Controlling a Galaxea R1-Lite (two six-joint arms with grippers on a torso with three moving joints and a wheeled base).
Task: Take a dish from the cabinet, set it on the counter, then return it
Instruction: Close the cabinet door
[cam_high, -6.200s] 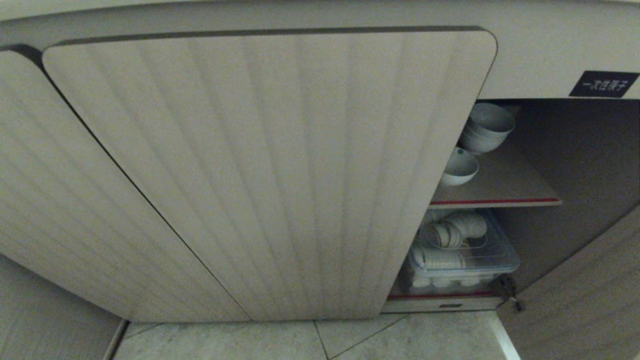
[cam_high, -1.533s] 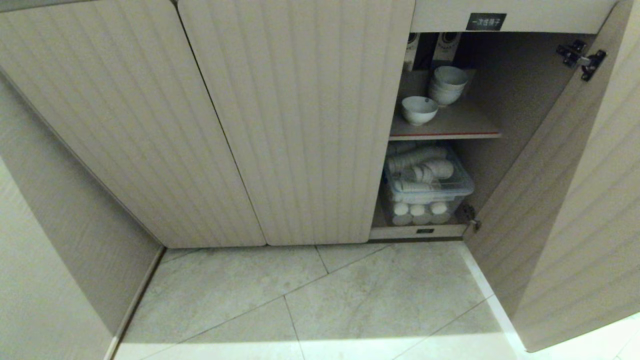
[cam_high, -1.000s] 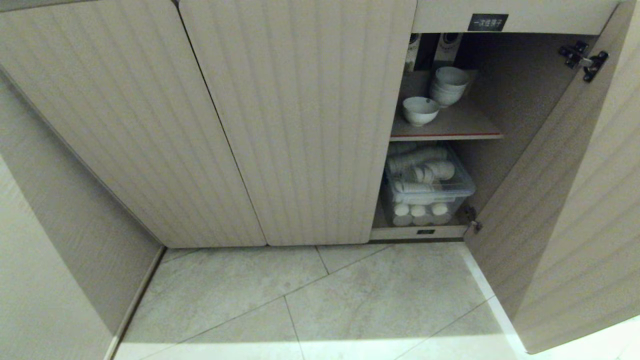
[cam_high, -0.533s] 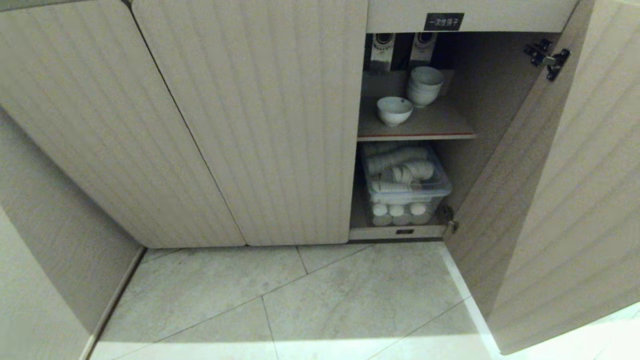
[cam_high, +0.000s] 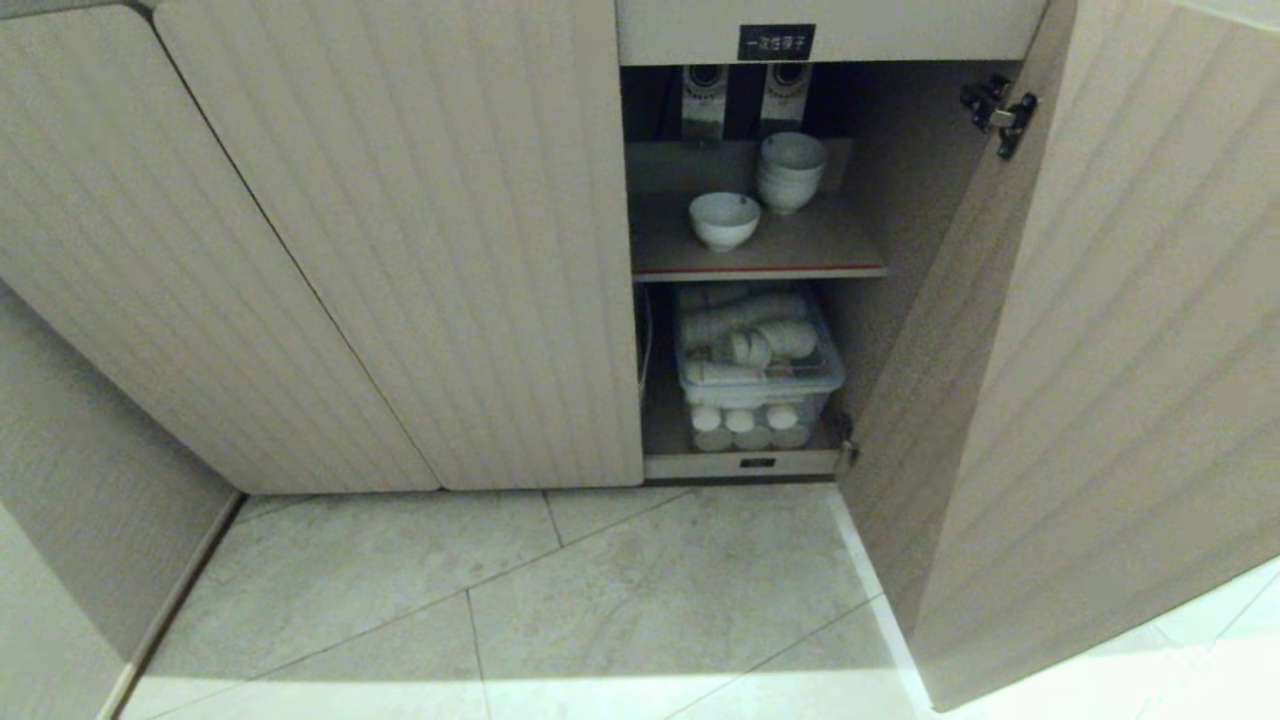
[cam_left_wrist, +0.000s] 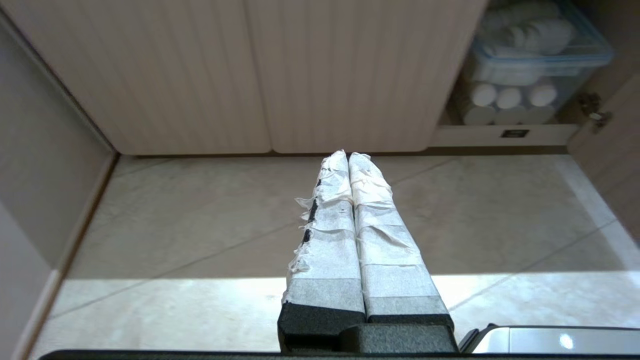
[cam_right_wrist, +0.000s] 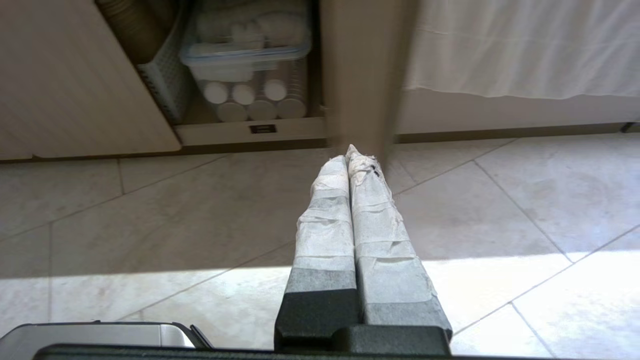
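The dish, a small white bowl, stands alone on the upper shelf of the cabinet, whose right door hangs open. Behind the dish is a pile of similar white bowls. The counter is out of view. Neither arm shows in the head view. My left gripper is shut and empty above the floor, short of the closed doors. In the right wrist view my right gripper is shut and empty too, its tips close to the open door's lower edge.
On the bottom shelf stands a clear lidded box of white cups, seen also as the box and the box. A black label sits above the opening. Pale floor tiles lie before the cabinet. A white drape hangs at the right.
The whole head view has slid left over the last second, so the cabinet opening now sits nearer the middle. Six seconds ago the camera was much closer. The bowls have not moved on their shelf.
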